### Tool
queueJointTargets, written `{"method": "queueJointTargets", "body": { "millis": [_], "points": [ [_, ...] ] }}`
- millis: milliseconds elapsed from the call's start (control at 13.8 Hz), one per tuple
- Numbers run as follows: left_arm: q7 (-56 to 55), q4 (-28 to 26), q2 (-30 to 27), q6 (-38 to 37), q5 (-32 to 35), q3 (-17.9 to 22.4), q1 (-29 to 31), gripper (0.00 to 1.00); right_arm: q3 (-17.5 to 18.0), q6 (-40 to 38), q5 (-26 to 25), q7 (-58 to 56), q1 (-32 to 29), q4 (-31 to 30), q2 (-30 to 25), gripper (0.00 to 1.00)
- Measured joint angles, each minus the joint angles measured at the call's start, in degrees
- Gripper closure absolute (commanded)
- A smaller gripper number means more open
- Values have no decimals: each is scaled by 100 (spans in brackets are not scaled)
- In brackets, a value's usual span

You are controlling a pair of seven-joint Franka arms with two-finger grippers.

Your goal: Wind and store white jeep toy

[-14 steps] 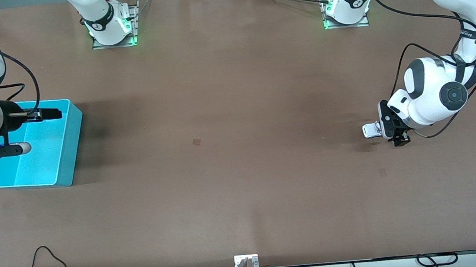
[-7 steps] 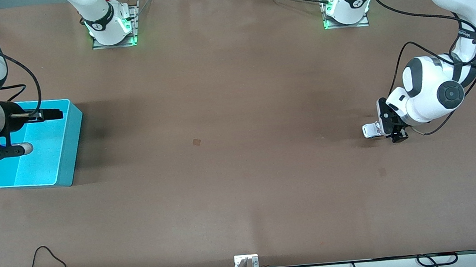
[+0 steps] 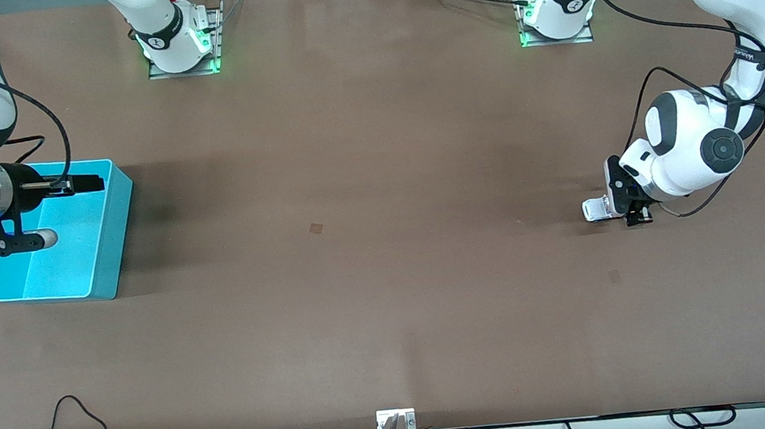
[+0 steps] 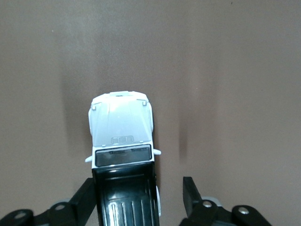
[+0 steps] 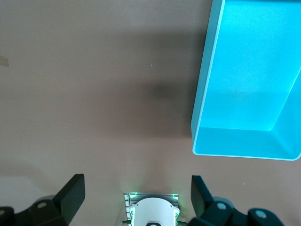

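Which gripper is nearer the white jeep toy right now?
Left. The left gripper is down at the white jeep toy, its open jaws straddling the black rear. The right gripper waits over the cyan bin.

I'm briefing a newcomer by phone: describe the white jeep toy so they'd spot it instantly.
Look toward the left arm's end of the brown table. There, the left gripper straddles the white jeep toy, fingers open. It is tiny, with a white hood and black rear, far from the cyan bin.
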Motion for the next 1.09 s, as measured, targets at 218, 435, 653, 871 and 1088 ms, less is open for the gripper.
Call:
{"method": "queueJointTargets", "body": {
  "millis": [218, 435, 653, 871, 1088],
  "points": [
    [75, 0, -2, 21, 0, -16, 0, 38, 0, 0, 0, -25, 1, 0, 5, 0],
    [85, 1, -12, 27, 0, -20, 0, 41, 0, 0, 0, -29, 1, 0, 9, 0],
    [87, 1, -17, 29, 1, -23, 0, 47, 0, 0, 0, -31, 2, 0, 12, 0],
    [87, -5, -24, 13, 1, -28, 0, 49, 0, 0, 0, -32, 2, 0, 16, 0],
    [87, -79, -124, -55, 1, -31, 0, 51, 0, 0, 0, -32, 2, 0, 21, 0]
  ]
}}
